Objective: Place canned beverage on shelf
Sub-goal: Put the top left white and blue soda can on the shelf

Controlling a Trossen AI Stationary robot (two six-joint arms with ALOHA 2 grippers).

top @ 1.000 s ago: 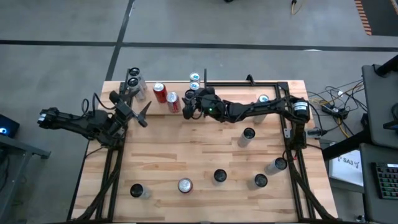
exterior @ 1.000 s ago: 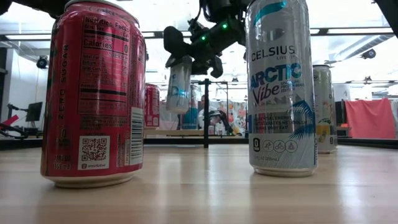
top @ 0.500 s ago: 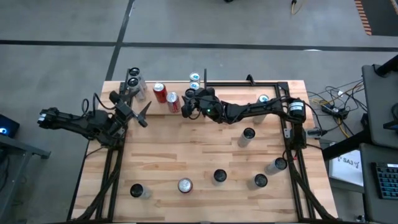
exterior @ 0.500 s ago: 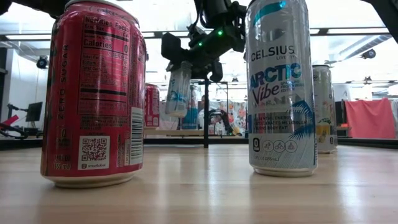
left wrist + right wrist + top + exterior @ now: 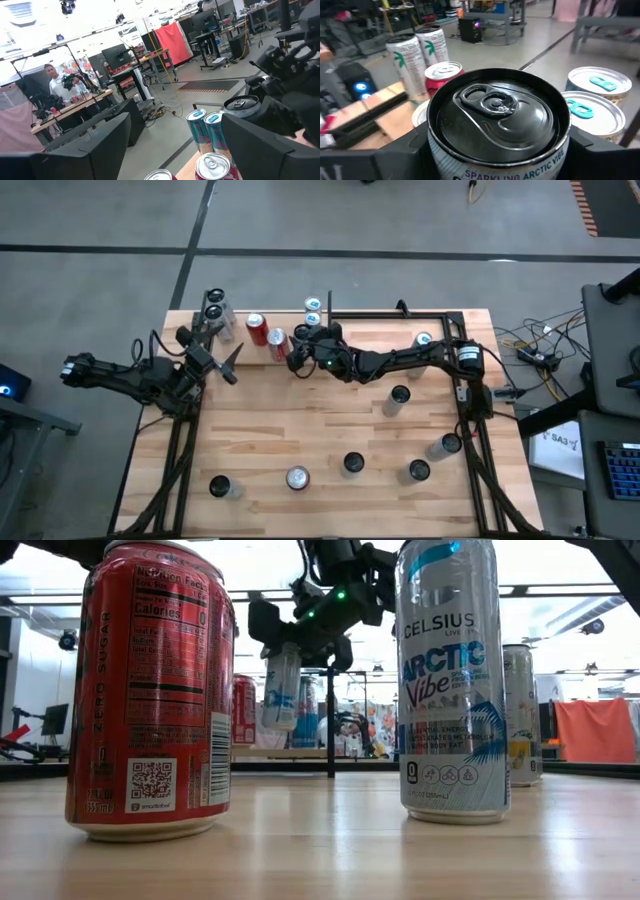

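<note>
Two cans stood nearest the low camera: a red can (image 5: 150, 690) printed "ZERO SUGAR" and "Nutrition Facts", and a pale can (image 5: 452, 680) reading "CELSIUS ARCTIC Vibe". Behind them, the right gripper (image 5: 290, 640) clamped a white can (image 5: 497, 125) lettered "SPARKLING ARCTIC VIBE", held above the table (image 5: 320, 435) near the far-edge cans. The left gripper (image 5: 228, 362) sat at the table's left edge, fingers apart, empty.

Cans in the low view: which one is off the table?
The pale can clamped in the right gripper hangs clear of the tabletop; the red can and the Celsius can stand on it.
</note>
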